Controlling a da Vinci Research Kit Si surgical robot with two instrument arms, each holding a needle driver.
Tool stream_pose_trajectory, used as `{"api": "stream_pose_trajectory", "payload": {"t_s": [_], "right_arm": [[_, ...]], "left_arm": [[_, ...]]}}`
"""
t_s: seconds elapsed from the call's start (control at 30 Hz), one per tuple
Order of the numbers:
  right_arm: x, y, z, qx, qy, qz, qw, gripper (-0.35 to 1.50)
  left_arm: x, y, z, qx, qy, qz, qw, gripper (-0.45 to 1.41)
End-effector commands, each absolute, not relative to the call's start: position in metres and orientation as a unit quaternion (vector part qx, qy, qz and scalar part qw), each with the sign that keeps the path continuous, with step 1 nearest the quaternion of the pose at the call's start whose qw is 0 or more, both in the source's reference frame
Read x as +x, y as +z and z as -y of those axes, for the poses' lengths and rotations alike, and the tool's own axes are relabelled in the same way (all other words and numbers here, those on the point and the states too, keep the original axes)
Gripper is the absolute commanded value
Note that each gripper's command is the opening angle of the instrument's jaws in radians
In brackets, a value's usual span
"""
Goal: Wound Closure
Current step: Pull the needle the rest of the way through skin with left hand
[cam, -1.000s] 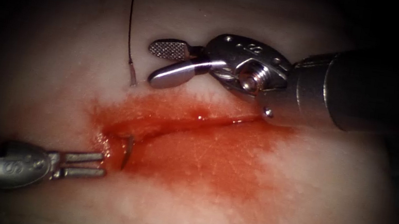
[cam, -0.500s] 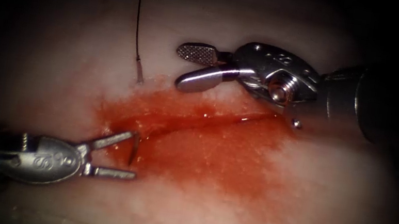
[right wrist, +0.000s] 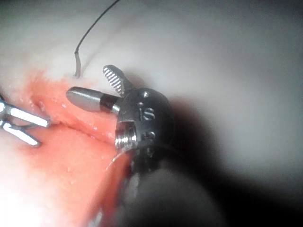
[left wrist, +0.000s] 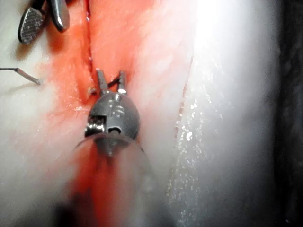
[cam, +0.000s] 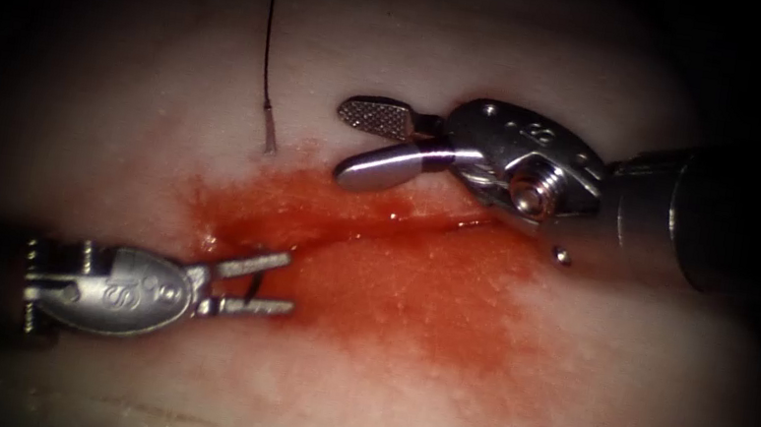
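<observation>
Straddling the needle [cam: 258, 278] poking from the tissue [cam: 577, 370], left tool [cam: 286, 282] fingers sit apart, maybe touching it; right tool [cam: 372, 143] is spread, empty.

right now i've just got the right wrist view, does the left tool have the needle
Observer: No. In the endoscope view the left tool is open and holds nothing; the needle stands up out of the tissue between its jaws.
Operator: ok, my right tool is open and empty. where's that bit of needle along the cut
Observer: Near the left end of the cut.
</observation>
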State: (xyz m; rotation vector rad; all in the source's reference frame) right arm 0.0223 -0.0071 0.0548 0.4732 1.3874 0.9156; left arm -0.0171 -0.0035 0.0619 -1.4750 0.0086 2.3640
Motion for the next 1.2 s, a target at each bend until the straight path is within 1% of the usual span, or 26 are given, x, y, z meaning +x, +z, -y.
{"api": "stream_pose_trajectory", "payload": {"t_s": [0.03, 0.2, 0.3, 0.33, 0.53, 0.67, 0.8, 0.9, 0.93, 1.0, 1.07, 1.2], "right_arm": [[0.0228, 0.055, 0.007, 0.207, 0.405, -0.614, 0.645, 1.21], [0.0225, 0.055, 0.008, 0.206, 0.406, -0.619, 0.640, 1.18], [0.0224, 0.055, 0.008, 0.204, 0.407, -0.627, 0.633, 1.05], [0.0224, 0.055, 0.008, 0.204, 0.407, -0.627, 0.633, 1.05], [0.0227, 0.054, 0.010, 0.203, 0.405, -0.629, 0.632, 0.89], [0.0228, 0.055, 0.011, 0.216, 0.417, -0.625, 0.623, 0.84], [0.0227, 0.055, 0.011, 0.233, 0.432, -0.620, 0.612, 0.81], [0.0224, 0.055, 0.012, 0.243, 0.439, -0.617, 0.606, 0.73], [0.0221, 0.055, 0.012, 0.254, 0.447, -0.614, 0.599, 0.56], [0.0218, 0.055, 0.012, 0.260, 0.458, -0.610, 0.592, 0.39], [0.0217, 0.055, 0.012, 0.259, 0.459, -0.606, 0.595, 0.36], [0.0216, 0.054, 0.012, 0.255, 0.478, -0.591, 0.598, 0.32]], "left_arm": [[-0.0175, 0.062, 0.004, -0.521, 0.834, 0.001, 0.183, -0.45], [-0.0173, 0.062, 0.004, -0.537, 0.813, 0.050, 0.219, -0.45], [-0.0175, 0.060, 0.004, -0.551, 0.766, 0.150, 0.294, -0.45], [-0.0175, 0.060, 0.004, -0.551, 0.766, 0.150, 0.294, -0.45], [-0.0169, 0.057, 0.001, -0.553, 0.704, 0.274, 0.351, -0.45], [-0.0164, 0.055, -0.001, -0.535, 0.654, 0.360, 0.395, -0.45], [-0.0163, 0.053, -0.002, -0.523, 0.617, 0.433, 0.398, -0.45], [-0.0163, 0.051, -0.002, -0.526, 0.611, 0.447, 0.387, -0.45], [-0.0163, 0.051, -0.002, -0.527, 0.608, 0.454, 0.383, -0.45], [-0.0163, 0.050, -0.002, -0.526, 0.607, 0.453, 0.387, -0.45], [-0.0163, 0.049, -0.002, -0.527, 0.609, 0.446, 0.391, -0.45], [-0.0163, 0.047, -0.003, -0.550, 0.642, 0.390, 0.364, -0.45]]}}
